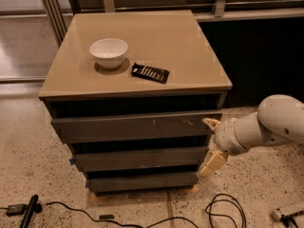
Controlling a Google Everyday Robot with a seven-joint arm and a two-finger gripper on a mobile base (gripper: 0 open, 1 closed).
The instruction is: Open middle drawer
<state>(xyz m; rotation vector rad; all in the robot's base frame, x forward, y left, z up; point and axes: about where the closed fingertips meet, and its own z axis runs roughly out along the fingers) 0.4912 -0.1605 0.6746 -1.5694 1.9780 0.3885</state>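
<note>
The middle drawer (140,158) has a plain dark grey flat front and sits shut in the cabinet, between the larger scratched top front (135,125) and the narrow bottom front (142,181). My gripper (211,144) hangs on a white arm at the cabinet's right front corner. One pale finger (212,163) reaches down beside the right end of the middle drawer. The other finger (211,123) lies by the right end of the top front. The fingers stand wide apart.
A white bowl (109,52) and a black snack packet (150,72) lie on the tan cabinet top (190,42). Black cables (223,213) and a black tool (28,212) lie on the speckled floor. A metal railing (47,13) stands behind on the left.
</note>
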